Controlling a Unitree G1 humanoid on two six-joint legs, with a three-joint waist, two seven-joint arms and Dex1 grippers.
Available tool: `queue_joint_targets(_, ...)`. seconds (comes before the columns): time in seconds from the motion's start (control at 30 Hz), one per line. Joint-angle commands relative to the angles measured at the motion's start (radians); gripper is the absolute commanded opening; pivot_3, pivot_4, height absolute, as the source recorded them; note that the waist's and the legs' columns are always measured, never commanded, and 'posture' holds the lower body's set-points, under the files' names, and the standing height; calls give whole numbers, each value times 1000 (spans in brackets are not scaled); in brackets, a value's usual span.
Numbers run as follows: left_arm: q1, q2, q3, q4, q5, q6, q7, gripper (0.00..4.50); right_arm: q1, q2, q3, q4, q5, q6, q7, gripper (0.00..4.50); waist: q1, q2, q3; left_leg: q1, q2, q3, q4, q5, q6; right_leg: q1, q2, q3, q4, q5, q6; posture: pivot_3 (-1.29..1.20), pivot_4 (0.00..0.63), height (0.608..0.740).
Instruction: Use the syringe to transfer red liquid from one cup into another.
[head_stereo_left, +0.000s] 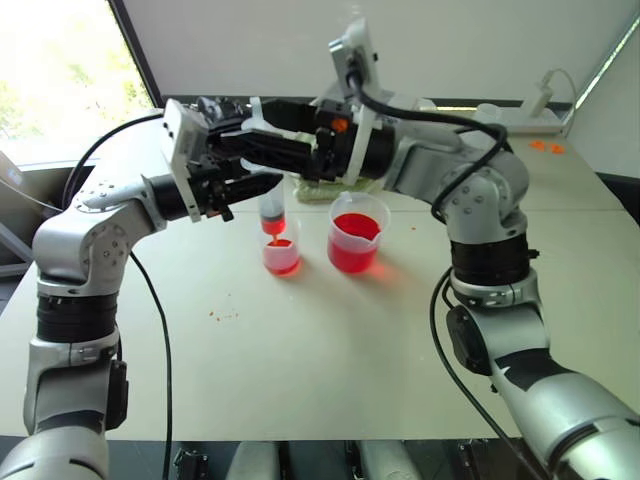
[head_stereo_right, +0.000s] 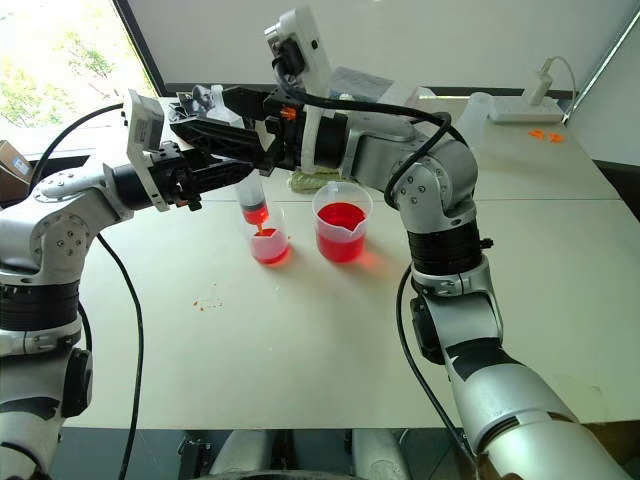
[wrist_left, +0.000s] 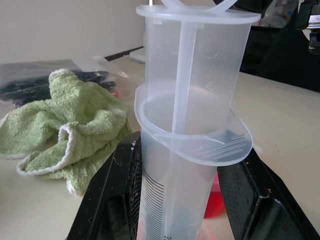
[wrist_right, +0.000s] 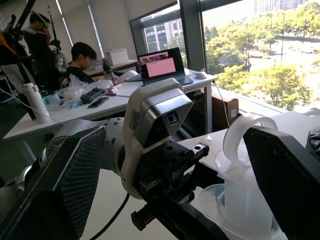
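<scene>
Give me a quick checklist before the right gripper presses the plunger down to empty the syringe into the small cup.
1. Left gripper shut on the syringe barrel, syringe upright: ok.
2. Syringe tip over the small cup, red liquid in the lower barrel: ok.
3. Right gripper open, its fingers either side of the plunger ring: ok.
4. Right gripper actually touching the plunger: cannot tell.
5. Small cup has room left; it looks partly filled: ok.
6. Beaker stands apart from the small cup, out from under the syringe: ok.
</scene>
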Motion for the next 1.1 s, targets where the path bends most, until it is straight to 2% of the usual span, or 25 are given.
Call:
queue_joint_targets(0.03, -8, 16, 17, -41, -10, -15, -10, 1657, -36, -5, 33, 11, -25, -18, 67, 4475, 0, 0, 0, 0, 0, 0, 0, 0, 0, 0, 0, 0, 0, 0, 0, 0, 150, 740)
queue_joint_targets(0.2, -9, 24, 17, -43, -11, -12, -15, 1657, -54, -26, 62, 52, -62, -22, 144, 4475, 0, 0, 0, 0, 0, 0, 0, 0, 0, 0, 0, 0, 0, 0, 0, 0, 150, 740)
queue_joint_targets(0.23, -9, 25, 17, -43, -11, -12, -16, 1657, -57, -27, 65, 61, -69, -24, 154, 3963, 0, 0, 0, 0, 0, 0, 0, 0, 0, 0, 0, 0, 0, 0, 0, 0, 150, 740)
queue_joint_targets(0.27, -9, 25, 17, -44, -12, -12, -16, 1657, -61, -27, 71, 74, -79, -28, 167, 3699, 0, 0, 0, 0, 0, 0, 0, 0, 0, 0, 0, 0, 0, 0, 0, 0, 150, 740)
queue_joint_targets(0.3, -9, 25, 19, -47, -13, -11, -15, 1657, -63, -27, 77, 82, -88, -31, 177, 3246, 1, 0, 0, 0, 0, 0, 0, 0, 0, 0, 0, 0, 0, 0, 0, 0, 150, 740)
queue_joint_targets(0.5, -4, 28, 24, -59, -14, -6, -14, 1657, -77, -9, 89, 124, -135, -55, 211, 195, 0, 0, 0, 0, 0, 0, -1, 0, 0, 0, 0, 0, 0, 0, 0, 0, 150, 740)
queue_joint_targets(0.53, -1, 30, 26, -62, -15, -5, -14, 1657, -81, -5, 90, 133, -142, -61, 216, 52, 0, 0, 0, 0, 0, 0, -1, 0, 0, 0, 0, 0, 0, 0, 0, 0, 150, 740)
queue_joint_targets(1.1, -14, 53, 38, -62, -26, 1, -5, 1657, -80, 19, 119, 185, -269, -146, 256, 52, -1, 0, 0, 0, 0, 0, -1, 0, 0, -1, 0, 0, 0, 0, 0, 0, 150, 740)
